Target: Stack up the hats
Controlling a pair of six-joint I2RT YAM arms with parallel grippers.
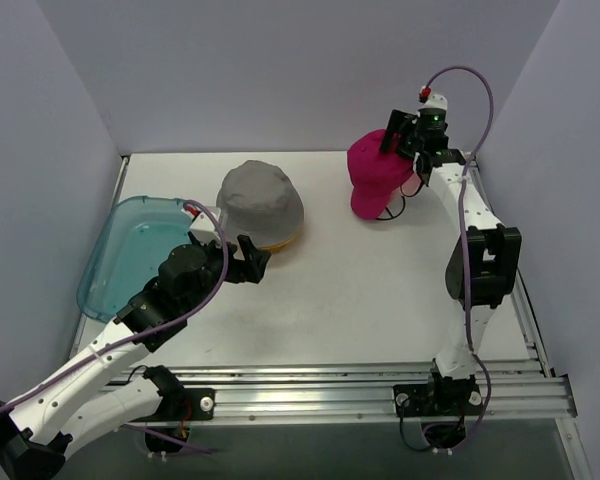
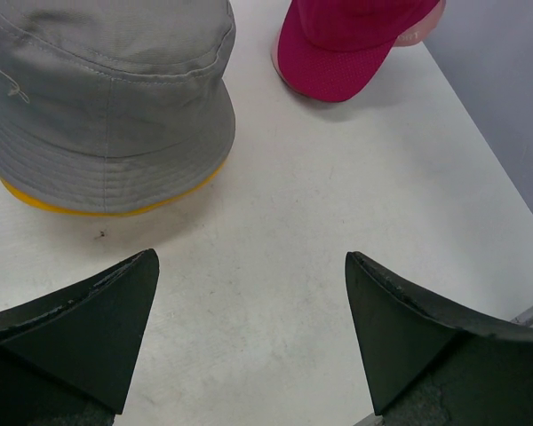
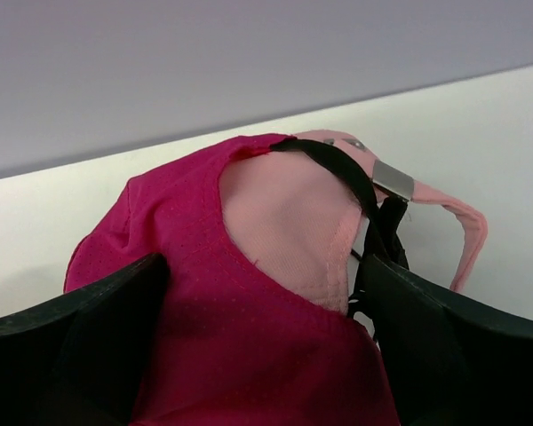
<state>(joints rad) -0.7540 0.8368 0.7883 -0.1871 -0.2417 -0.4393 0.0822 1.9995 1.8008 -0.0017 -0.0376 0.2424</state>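
Note:
The grey bucket hat [image 1: 261, 198] sits over the yellow bucket hat [image 1: 286, 240], of which only the rim shows; both also show in the left wrist view, grey hat [image 2: 107, 89] and yellow rim [image 2: 115, 209]. The magenta baseball cap [image 1: 375, 168] sits over the light pink baseball cap [image 3: 284, 222] at the back right. My left gripper [image 1: 248, 258] is open and empty above the table just in front of the grey hat [image 2: 251, 257]. My right gripper [image 1: 398, 140] is open, its fingers astride the back of the magenta cap [image 3: 262, 275].
A translucent teal tray [image 1: 120, 262] lies at the left, beside my left arm. Grey walls close in the table at the back and both sides. A metal rail [image 1: 360, 385] runs along the near edge.

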